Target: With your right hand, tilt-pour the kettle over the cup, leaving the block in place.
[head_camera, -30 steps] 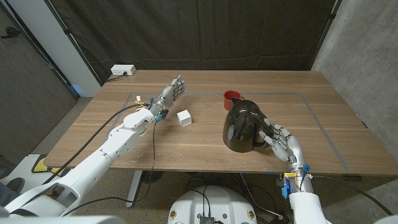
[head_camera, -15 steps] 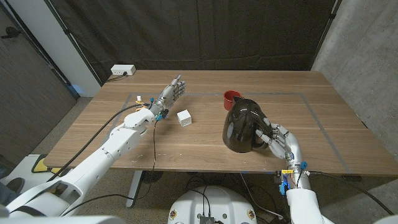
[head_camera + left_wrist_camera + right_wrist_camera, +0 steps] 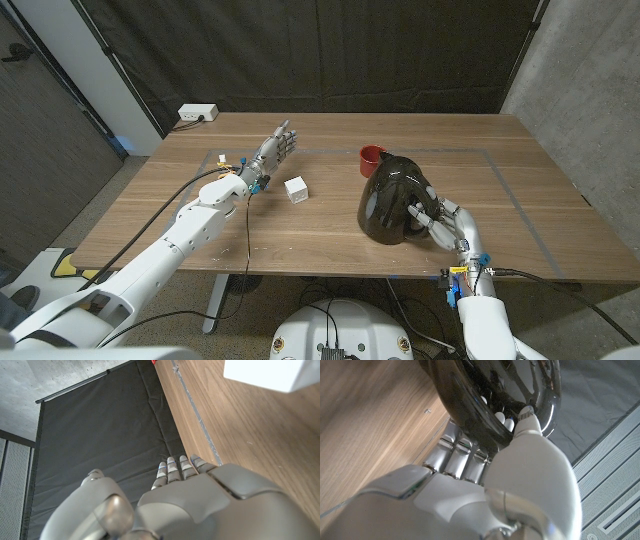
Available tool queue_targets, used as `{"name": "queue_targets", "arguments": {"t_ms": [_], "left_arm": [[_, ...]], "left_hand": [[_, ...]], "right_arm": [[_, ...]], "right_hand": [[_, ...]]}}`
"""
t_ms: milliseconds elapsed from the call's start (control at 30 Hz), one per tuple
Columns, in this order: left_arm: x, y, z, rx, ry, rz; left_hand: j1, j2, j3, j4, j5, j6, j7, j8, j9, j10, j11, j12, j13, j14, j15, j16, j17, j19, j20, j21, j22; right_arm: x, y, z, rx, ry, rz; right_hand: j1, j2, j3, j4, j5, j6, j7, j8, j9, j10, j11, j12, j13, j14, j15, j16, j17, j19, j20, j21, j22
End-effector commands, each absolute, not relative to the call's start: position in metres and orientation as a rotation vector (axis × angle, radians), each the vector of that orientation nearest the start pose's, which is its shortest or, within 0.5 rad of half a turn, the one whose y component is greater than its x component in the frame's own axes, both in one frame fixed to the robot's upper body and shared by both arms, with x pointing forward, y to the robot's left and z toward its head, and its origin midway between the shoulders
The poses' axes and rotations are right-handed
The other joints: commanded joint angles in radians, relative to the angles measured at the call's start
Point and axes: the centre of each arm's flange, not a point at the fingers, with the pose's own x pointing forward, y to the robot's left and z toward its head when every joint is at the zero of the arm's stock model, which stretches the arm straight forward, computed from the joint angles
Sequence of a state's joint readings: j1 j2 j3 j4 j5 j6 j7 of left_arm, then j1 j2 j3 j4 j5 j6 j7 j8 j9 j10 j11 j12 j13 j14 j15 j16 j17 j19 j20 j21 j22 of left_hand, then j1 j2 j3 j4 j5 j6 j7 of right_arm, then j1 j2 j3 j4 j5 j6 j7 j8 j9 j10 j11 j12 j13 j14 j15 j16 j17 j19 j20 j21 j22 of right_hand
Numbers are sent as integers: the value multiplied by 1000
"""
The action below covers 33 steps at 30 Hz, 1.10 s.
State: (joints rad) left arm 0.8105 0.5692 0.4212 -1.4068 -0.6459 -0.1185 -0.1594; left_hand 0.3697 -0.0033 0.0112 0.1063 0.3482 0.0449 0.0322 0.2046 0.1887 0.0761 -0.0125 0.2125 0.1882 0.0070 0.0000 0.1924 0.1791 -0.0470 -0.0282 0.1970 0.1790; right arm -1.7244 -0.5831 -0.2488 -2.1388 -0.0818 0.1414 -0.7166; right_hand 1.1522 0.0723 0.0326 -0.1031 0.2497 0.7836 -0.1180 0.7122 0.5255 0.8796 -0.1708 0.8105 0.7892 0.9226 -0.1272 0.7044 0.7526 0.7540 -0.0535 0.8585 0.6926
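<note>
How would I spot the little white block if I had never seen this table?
Start at the wooden table and find the big black kettle on the robot's right half. Look across to the left hand; the white block sits on the bare wood just beside it, the only small, pale, square-edged thing there.

A wooden table (image 3: 300, 230) carries grey tape lines (image 3: 520, 200). On the table's far left corner sits a white power strip (image 3: 197, 113). A black curtain (image 3: 330, 50) hangs behind the table.
</note>
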Motion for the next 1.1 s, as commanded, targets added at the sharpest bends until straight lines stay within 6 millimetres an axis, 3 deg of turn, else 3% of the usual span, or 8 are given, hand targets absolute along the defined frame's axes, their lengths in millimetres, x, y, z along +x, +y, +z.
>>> {"name": "queue_targets", "arguments": {"t_ms": [33,133,267,367,467,600,800,1100], "left_arm": [[648,252,-24,53,-486,-405],[648,251,-27,46,-482,-406],[647,250,-28,43,-484,-406],[646,249,-28,41,-487,-404],[645,249,-29,39,-487,-402],[643,249,-30,36,-487,-399],[641,247,-32,34,-486,-398],[638,241,-30,45,-488,-405]], "left_hand": [[7,3,-5,2,1,7,2,3,1,5,-2,-4,4,7,5,-2,5,-7,1,3,3],[8,3,-6,2,1,9,2,3,1,6,-2,-4,4,7,3,-2,5,-8,2,3,3],[8,4,-7,2,1,10,3,3,1,9,-3,-3,4,9,5,-1,5,-9,3,2,3],[9,5,-7,2,0,10,3,3,1,10,-2,-3,4,9,4,-1,5,-8,3,3,3],[9,6,-8,2,0,14,2,4,1,10,-4,-3,4,10,3,-1,5,-8,3,3,3],[10,7,-8,2,0,14,2,4,1,12,-3,-2,4,11,4,-1,5,-8,4,3,3],[11,9,-9,2,0,17,3,4,1,12,-5,-2,4,11,4,-1,5,-9,3,3,3],[12,12,-10,3,0,19,2,4,1,13,-5,-2,4,13,2,0,5,-9,4,4,3]], "right_arm": [[412,-235,-171,-319,-622,-216],[412,-235,-170,-318,-633,-220],[413,-235,-169,-327,-643,-222],[414,-234,-168,-343,-646,-221],[415,-234,-167,-370,-645,-215],[417,-233,-165,-413,-648,-204],[420,-233,-165,-472,-646,-204],[423,-234,-169,-456,-662,-191]], "right_hand": [[-54,26,-18,30,-23,91,-5,3,-42,51,10,-14,-31,28,-95,-12,-18,52,-166,32,9],[-103,36,-32,57,-35,132,-5,-3,-72,81,9,-3,-16,40,-93,-10,-6,45,-165,42,9],[-112,39,-34,58,-40,171,4,4,-84,110,1,16,12,59,-95,16,25,41,-163,52,9],[-117,39,-36,54,-44,214,-1,35,-60,139,-1,43,58,65,-93,58,78,34,-162,64,12],[-127,45,-37,58,-46,224,-3,45,-48,154,-11,63,94,57,-91,82,116,26,-161,73,14],[-146,109,-7,86,-42,194,-8,51,-16,101,-20,58,156,5,-94,73,164,-35,-161,81,23],[-179,124,16,126,-37,171,-16,53,4,83,-24,47,180,-14,-93,62,186,-66,-162,94,31],[-257,137,80,228,-25,159,-29,74,59,76,-28,47,234,-24,-90,51,217,-93,-163,122,42]]}}
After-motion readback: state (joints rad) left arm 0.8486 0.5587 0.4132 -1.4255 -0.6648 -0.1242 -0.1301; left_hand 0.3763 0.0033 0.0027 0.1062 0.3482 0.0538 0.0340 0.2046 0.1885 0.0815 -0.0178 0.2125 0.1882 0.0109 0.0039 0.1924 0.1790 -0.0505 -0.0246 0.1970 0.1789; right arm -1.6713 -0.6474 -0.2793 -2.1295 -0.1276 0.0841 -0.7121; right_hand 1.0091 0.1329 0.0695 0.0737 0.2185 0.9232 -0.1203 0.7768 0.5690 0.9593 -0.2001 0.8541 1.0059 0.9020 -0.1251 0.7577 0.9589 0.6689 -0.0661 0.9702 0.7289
